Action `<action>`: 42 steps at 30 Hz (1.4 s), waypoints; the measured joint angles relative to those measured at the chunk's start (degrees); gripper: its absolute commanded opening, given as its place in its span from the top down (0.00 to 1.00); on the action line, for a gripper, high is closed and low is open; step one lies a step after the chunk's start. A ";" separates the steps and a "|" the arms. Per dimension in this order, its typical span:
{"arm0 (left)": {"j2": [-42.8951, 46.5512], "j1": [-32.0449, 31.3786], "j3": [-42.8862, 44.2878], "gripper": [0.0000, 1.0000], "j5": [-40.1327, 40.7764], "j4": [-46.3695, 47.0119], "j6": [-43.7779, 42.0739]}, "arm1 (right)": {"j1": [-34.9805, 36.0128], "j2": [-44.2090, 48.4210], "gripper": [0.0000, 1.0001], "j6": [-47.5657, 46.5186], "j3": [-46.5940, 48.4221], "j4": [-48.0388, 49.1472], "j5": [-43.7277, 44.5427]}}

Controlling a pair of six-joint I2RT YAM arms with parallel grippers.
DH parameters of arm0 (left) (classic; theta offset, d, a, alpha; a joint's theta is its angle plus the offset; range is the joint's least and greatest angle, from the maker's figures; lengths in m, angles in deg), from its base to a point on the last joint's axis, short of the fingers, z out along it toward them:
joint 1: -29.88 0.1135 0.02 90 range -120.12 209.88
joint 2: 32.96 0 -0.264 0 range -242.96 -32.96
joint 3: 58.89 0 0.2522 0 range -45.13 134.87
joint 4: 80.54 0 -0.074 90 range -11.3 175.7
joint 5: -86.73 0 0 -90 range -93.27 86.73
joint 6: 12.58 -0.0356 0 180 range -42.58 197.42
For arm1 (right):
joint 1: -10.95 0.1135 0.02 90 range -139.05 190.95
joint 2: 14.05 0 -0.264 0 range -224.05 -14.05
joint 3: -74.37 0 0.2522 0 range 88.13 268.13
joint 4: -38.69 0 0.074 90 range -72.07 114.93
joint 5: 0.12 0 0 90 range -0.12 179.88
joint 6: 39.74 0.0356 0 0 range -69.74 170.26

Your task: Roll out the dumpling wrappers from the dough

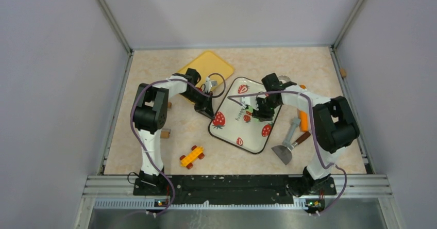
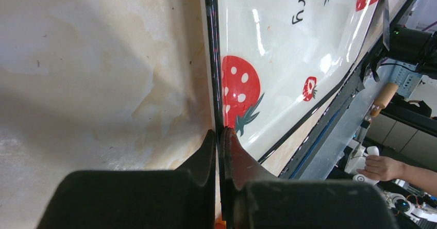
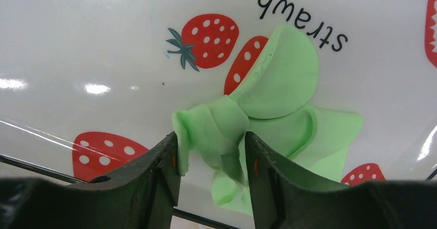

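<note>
The tray [image 2: 212,59] is clamped at its rim by the left gripper [image 2: 220,132], presumably for steadiness, while crumpled dough [image 3: 281,79] is pinched in the part-open right gripper [image 3: 212,141].

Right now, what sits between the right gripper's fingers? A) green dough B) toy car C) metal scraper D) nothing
A: the right wrist view shows the right gripper closing on a folded flap of the dough, with a finger touching each side. The dough lies on the strawberry tray.
</note>
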 measured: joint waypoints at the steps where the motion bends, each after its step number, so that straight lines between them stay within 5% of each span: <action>1: 0.02 0.00 -0.02 1.00 -0.04 0.02 0.00 | 0.15 0.00 0.61 0.02 0.00 0.28 0.04; 7: 0.02 0.00 -0.02 1.00 -0.04 0.04 0.00 | 1.77 -0.11 0.91 -0.72 0.00 0.02 0.09; 10: 0.02 0.00 -0.02 1.00 0.02 0.04 0.00 | 2.29 -0.11 0.95 -1.57 -0.02 -1.27 0.09; 31: 0.09 0.02 -0.02 1.00 0.15 0.02 -0.44 | -0.33 6.78 1.00 -4.28 -5.44 -8.90 2.99; 42: 0.11 0.02 -0.02 1.00 -0.09 0.02 -0.96 | -8.76 6.78 1.00 9.40 7.52 -5.31 1.05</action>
